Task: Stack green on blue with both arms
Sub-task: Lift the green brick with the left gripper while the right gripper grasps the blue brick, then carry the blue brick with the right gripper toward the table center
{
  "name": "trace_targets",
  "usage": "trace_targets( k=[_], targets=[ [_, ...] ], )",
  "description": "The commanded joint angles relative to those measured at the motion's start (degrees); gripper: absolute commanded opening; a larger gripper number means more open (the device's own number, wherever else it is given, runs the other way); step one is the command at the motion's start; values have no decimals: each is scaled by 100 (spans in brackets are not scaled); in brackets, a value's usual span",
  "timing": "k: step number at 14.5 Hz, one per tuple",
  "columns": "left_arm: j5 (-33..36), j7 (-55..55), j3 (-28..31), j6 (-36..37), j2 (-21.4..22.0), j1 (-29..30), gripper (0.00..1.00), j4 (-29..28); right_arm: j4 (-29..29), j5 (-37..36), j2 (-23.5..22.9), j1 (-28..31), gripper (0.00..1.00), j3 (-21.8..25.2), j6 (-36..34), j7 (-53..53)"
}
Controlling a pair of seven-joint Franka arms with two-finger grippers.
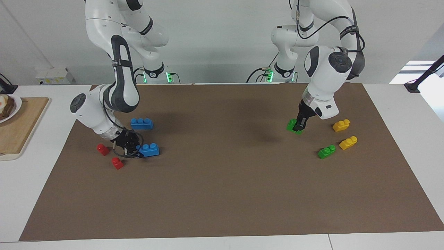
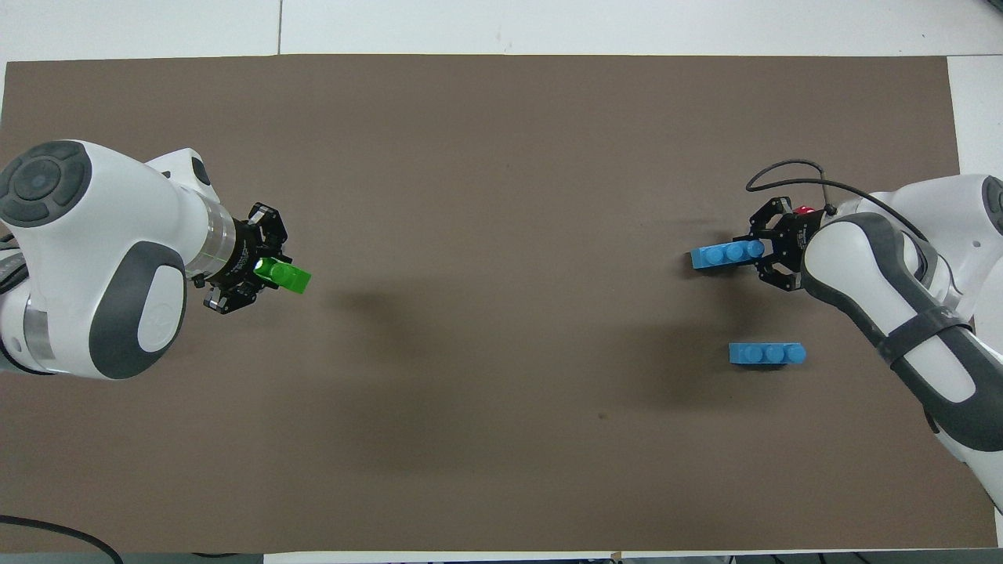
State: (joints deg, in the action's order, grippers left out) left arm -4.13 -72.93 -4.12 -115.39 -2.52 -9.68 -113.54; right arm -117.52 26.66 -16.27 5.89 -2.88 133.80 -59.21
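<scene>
1. The left gripper (image 1: 300, 125) stands at the green brick (image 1: 295, 125), toward the left arm's end of the brown mat (image 1: 222, 194). Its fingers point steeply down and are clamped on the brick, which sits tilted between them in the overhead view (image 2: 284, 275). The brick is held well clear of the mat.

2. The right gripper (image 1: 133, 149) reaches low and sideways at the right arm's end, its fingers closed on one end of a blue brick (image 1: 150, 150). Most of the three-stud length sticks out free toward the table's middle (image 2: 727, 254). Holding it by the end likely keeps the studs clear for the green brick to land on.

3. A second blue brick (image 1: 142, 123) lies flat on the mat, nearer to the robots than the held one, untouched. A second green brick (image 1: 326, 151) lies farther from the robots than the held green one, likewise alone.

4. Two yellow bricks (image 1: 341, 125) and (image 1: 348, 142) sit just beside the green pair, toward the mat's edge. Two red bricks (image 1: 102, 149) and (image 1: 117, 163) sit close to the right gripper.

5. A wooden board (image 1: 20, 125) with a plate (image 1: 10, 106) rests on the white table off the mat, well apart from the work.

6. Judged from this, each arm has its piece in hand and the two are well apart; the bringing together at mid-table is not yet done.
</scene>
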Motion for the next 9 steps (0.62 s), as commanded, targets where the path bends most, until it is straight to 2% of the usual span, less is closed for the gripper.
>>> trace_targets(
  k=[1, 5, 9],
  targets=[
    [-79, -352, 69, -27, -3, -122, 0, 60, 597, 199, -166, -490, 0, -28, -65, -754],
    [-79, -661, 69, -124, -11, -122, 0, 60, 1248, 199, -315, -1474, 0, -28, -22, -2127],
    [-88, -1073, 69, -133, -11, -218, 0, 51, 1442, 103, -420, -2722, 0, -11, 488, -3699]
  ],
)
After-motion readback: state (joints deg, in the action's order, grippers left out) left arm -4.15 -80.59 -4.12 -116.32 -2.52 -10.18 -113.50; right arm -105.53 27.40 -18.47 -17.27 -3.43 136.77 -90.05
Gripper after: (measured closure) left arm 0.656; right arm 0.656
